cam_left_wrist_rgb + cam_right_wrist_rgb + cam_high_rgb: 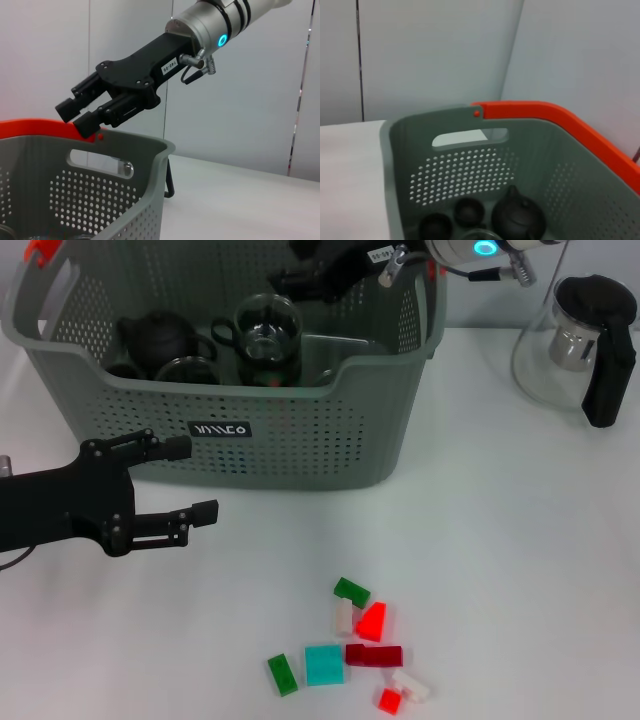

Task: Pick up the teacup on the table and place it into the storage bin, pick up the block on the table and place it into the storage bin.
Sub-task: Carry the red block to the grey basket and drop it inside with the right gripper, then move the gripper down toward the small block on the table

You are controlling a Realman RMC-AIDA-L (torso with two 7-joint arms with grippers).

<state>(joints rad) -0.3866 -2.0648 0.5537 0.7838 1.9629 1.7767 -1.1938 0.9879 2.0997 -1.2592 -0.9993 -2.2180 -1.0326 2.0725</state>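
Looks like a lab/test setup: bare white table, plain pale wall panels (no furnishings).

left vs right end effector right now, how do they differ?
The left end effector sits low over the table in front of the storage bin, while the right end effector hangs over the bin's inside. The left one's fingers are spread wide; the right one's fingers stand only a little apart. Both are black, and neither holds anything.
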